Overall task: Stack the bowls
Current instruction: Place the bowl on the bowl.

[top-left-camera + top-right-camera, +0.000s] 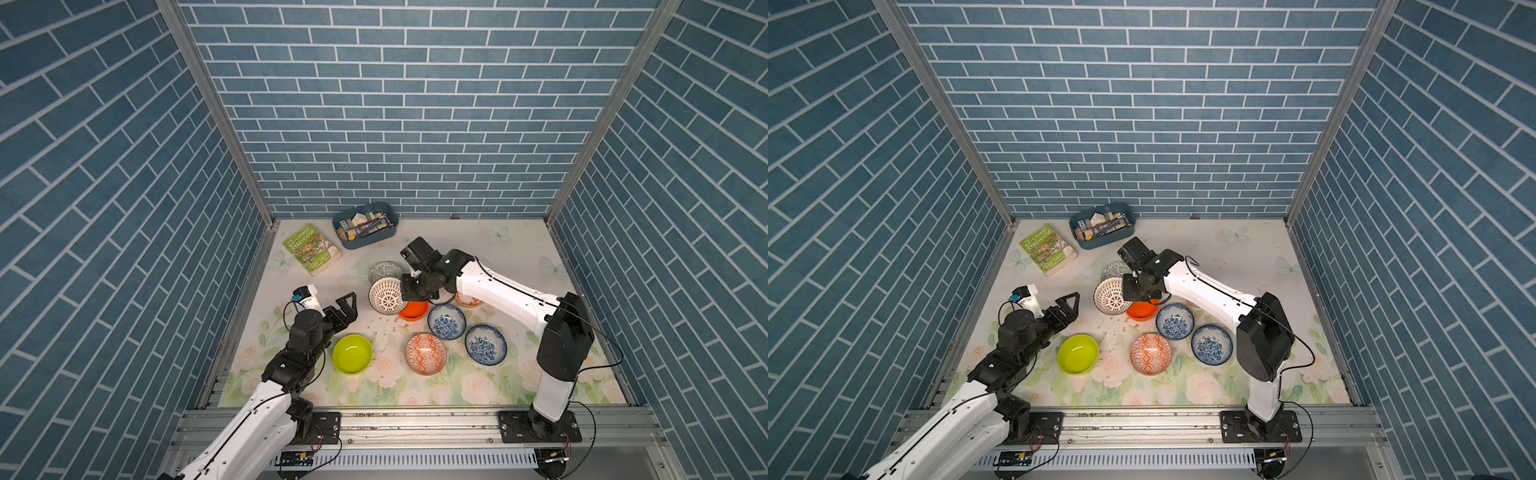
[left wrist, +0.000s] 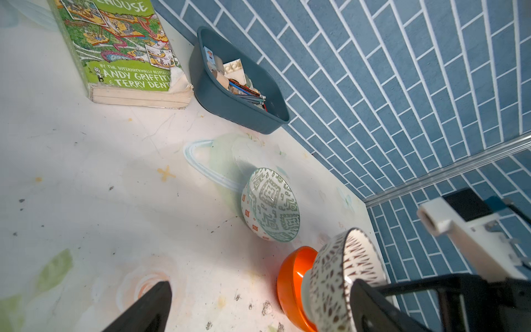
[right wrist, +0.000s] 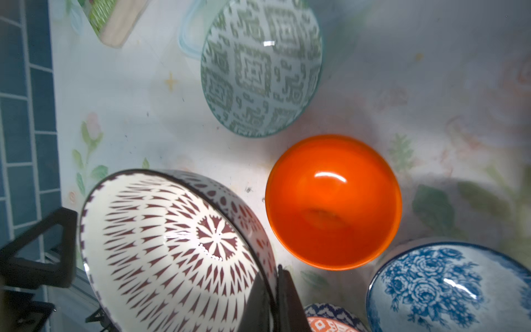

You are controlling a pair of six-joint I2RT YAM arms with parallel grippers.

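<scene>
My right gripper [image 3: 270,277] is shut on the rim of the white bowl with dark lattice [image 3: 172,250], which hangs tilted beside the plain orange bowl [image 3: 333,201]. In both top views the held bowl [image 1: 387,296] [image 1: 1112,296] lies between the grey-green geometric bowl [image 1: 384,272] and the orange bowl [image 1: 413,311]. Two blue-white floral bowls [image 1: 446,321] [image 1: 485,345], an orange-white patterned bowl [image 1: 425,354] and the lime green bowl [image 1: 352,354] sit nearer the front. Another orange-white bowl [image 1: 467,300] peeks from under the right arm. My left gripper [image 1: 351,309] [image 2: 260,284] is open and empty, left of the held bowl.
A green book [image 1: 311,249] and a blue tray of stationery [image 1: 365,226] lie at the back by the brick wall. Crumbs [image 1: 386,328] are scattered mid-table. Brick walls close in on the left, right and rear. The right arm [image 1: 507,297] reaches over the bowls.
</scene>
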